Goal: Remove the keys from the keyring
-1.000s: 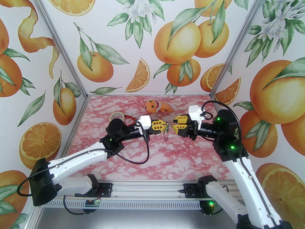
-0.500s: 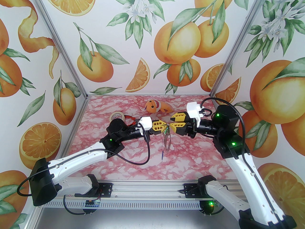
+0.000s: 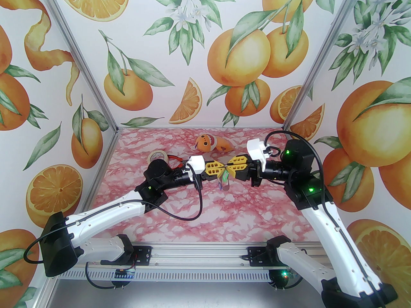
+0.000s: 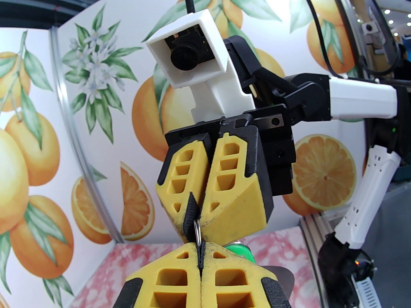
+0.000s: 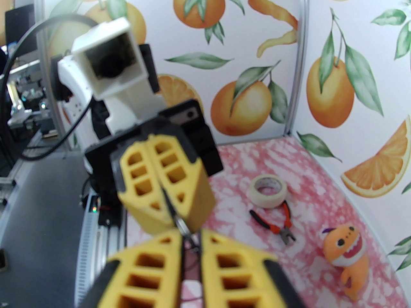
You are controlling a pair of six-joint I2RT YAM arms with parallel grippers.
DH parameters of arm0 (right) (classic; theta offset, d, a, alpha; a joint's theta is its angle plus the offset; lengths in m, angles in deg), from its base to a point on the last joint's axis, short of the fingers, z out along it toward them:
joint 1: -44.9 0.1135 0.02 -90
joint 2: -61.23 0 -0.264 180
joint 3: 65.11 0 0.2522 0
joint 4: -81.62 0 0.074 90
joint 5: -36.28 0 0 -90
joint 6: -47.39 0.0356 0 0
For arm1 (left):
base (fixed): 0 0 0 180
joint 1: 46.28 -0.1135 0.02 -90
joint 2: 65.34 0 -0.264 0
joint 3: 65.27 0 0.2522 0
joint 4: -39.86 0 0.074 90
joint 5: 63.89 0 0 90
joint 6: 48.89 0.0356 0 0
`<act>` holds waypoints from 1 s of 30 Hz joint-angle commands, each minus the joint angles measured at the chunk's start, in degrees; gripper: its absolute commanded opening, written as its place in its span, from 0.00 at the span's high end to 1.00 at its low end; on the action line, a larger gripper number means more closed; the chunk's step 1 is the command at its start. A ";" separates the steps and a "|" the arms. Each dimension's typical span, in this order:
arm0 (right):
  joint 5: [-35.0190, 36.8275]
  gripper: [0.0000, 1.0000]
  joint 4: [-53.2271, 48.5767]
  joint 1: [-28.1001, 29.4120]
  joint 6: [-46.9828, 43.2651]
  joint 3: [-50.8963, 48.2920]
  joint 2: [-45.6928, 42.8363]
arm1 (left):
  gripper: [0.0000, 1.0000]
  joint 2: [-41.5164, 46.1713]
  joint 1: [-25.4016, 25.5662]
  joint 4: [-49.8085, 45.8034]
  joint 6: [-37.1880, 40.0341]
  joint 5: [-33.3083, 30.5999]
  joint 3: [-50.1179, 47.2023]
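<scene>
My left gripper [image 3: 222, 168] and right gripper [image 3: 229, 167] meet tip to tip above the middle of the table. Both are shut on one small metal ring [image 4: 197, 232], which also shows between the blurred pads as the ring [image 5: 183, 226]. In the left wrist view my left gripper [image 4: 200, 257] is at the bottom and the right gripper [image 4: 194, 226] presses down from above. The bright green key tag [image 3: 225, 174] hangs just under the tips, seen again as the green tag [image 4: 240, 247]. Below it dangles the grey keyring loop [image 3: 225, 184]. The blue tag is too small to make out.
A roll of beige tape [image 3: 157, 156] and red-handled pliers [image 3: 175, 161] lie behind the left arm on the pink marbled table [image 3: 205, 217]. An orange plush toy [image 3: 208, 142] sits near the back wall. Printed walls close in the back and both sides.
The right gripper moved left and shut on the small ring that the left gripper held. The hanging loop with the blue tag swung low, then drew back up.
</scene>
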 commanded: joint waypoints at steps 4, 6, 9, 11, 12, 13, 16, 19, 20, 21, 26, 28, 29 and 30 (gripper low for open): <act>0.93 1.00 -2.13 0.38 -0.93 1.97 0.01 | 1.00 0.24 0.44 4.25 -1.03 1.28 0.68; 4.89 1.00 -4.79 1.01 -3.02 2.56 -0.77 | 1.00 0.78 0.36 2.64 -0.55 0.41 0.71; 11.14 1.00 -10.34 2.68 -6.75 4.45 -0.95 | 0.99 2.55 0.33 -5.50 2.11 -2.23 1.93; 13.87 1.00 -14.20 3.64 -8.32 6.36 -0.22 | 0.85 4.10 0.19 -10.21 4.42 -2.87 2.14; 15.44 1.00 -16.35 4.09 -9.01 7.50 0.30 | 0.82 4.94 0.18 -13.02 5.70 -3.81 2.30; 17.10 1.00 -18.54 4.60 -9.73 8.55 0.89 | 0.79 5.79 0.22 -16.28 6.76 -5.22 2.60; 22.65 1.00 -23.34 6.61 -10.61 11.30 2.44 | 0.75 7.91 -0.62 -25.66 9.25 -7.03 3.92; 25.93 1.00 -28.30 8.96 -12.25 14.08 4.31 | 0.70 8.70 -2.03 -33.70 10.64 -6.59 5.81; 27.10 1.00 -29.57 9.77 -12.74 14.83 4.84 | 0.70 8.78 -2.46 -34.82 10.60 -6.22 6.28; 28.70 1.00 -31.15 10.80 -13.45 15.67 5.53 | 0.69 8.71 -2.96 -35.61 10.43 -5.43 6.61; 32.01 1.00 -35.74 14.48 -14.36 20.06 8.89 | 0.67 6.61 -3.90 -38.54 10.72 -1.02 9.50; 33.73 1.00 -37.39 15.93 -14.88 22.08 10.32 | 0.67 5.18 -4.04 -39.60 11.05 -0.39 10.76; 33.91 1.00 -37.89 16.28 -15.13 22.76 10.87 | 0.67 4.88 -4.04 -39.41 11.05 0.21 11.05; 33.80 1.00 -38.49 16.61 -15.54 23.50 11.51 | 0.67 4.60 -4.03 -38.91 11.13 1.81 11.23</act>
